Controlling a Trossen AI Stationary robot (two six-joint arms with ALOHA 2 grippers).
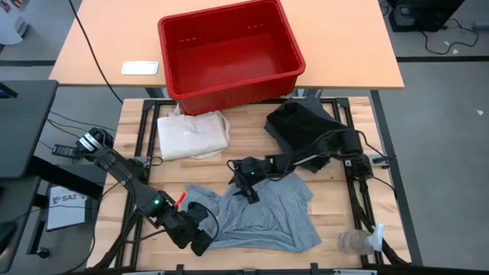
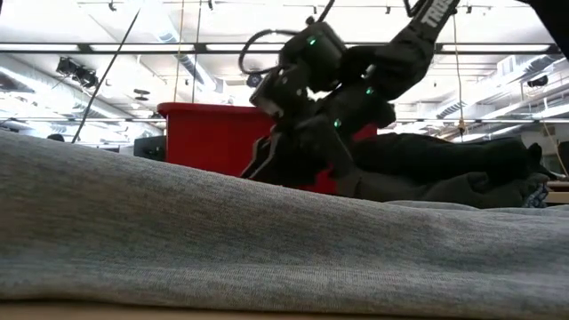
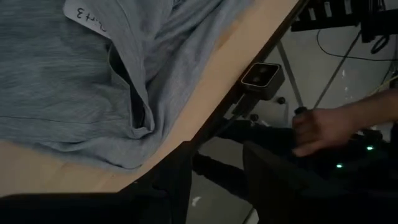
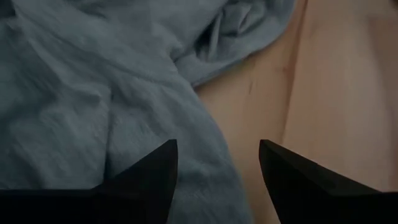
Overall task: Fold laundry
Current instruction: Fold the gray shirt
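Observation:
A light grey T-shirt [image 1: 256,218] lies crumpled flat on the wooden table's near middle and fills the foreground of the low view [image 2: 267,249]. My right gripper [image 4: 217,155] is open and slants down over the shirt's far edge [image 1: 246,183], one finger over cloth and the other over bare wood. My left gripper [image 3: 214,186] stands open at the shirt's near left corner [image 1: 195,233] with nothing between its fingers. A heap of dark garments [image 1: 306,126] lies at the far right. My right gripper comes at the T-shirt's far edge [image 4: 186,124] slanting down from the table's right, fingers spread. I cannot tell whether the fingertips touch the cloth.
A red bin [image 1: 229,53] stands on the far table. A cream tote bag [image 1: 191,134] lies far left, and a clear plastic bottle [image 1: 359,241] lies near right. Beyond the table's near edge, a small camera [image 3: 261,78] and a person's hand [image 3: 317,127] show.

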